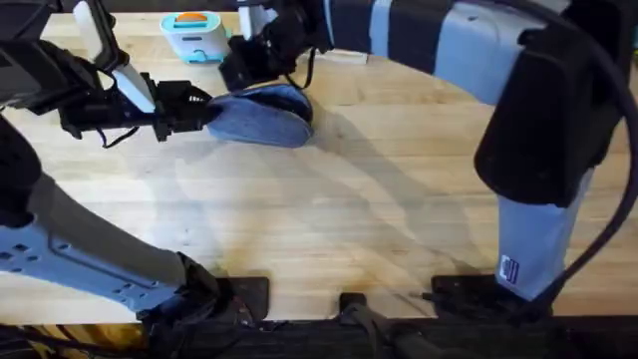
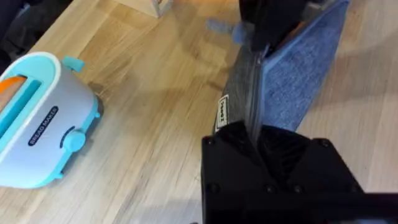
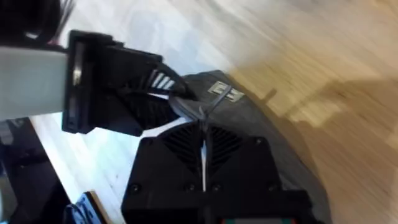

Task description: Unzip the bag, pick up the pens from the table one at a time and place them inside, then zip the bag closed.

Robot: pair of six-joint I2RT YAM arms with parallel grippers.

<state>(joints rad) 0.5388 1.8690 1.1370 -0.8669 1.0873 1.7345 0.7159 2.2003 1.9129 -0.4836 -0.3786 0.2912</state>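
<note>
Fabric is the whole story here: the bag (image 1: 261,118), a slim grey-blue pouch, lies on the table (image 1: 329,209) in the upper middle of the overhead frame, and both tools have hold of it. The left tool (image 1: 204,108) comes in from the upper left and is clamped on the pouch's left end; in the left wrist view its black fingers (image 2: 273,155) are pinched together on the fabric right where the zipper line meets them. The right tool (image 1: 242,68) comes down from the top of the frame onto the pouch's upper edge. In the right wrist view its fingers (image 3: 202,149) are pressed nearly flat together with a small metal piece between them, which I take to be the zipper pull, though I cannot say so for certain.

A teal toy toaster (image 1: 194,36) stands just beyond the bag, at the top of the overhead frame.

The zipper still gapes open toward the pouch's right end, but I judge this to be one of the zipping steps, not the pen loading.

The pouch should be light and limp: it will bunch and slide rather than resist a pull. One end therefore wants anchoring while the tab is drawn straight along the teeth. The tab is small and likely slick, so a firm pinch at its base is the best hold
</note>
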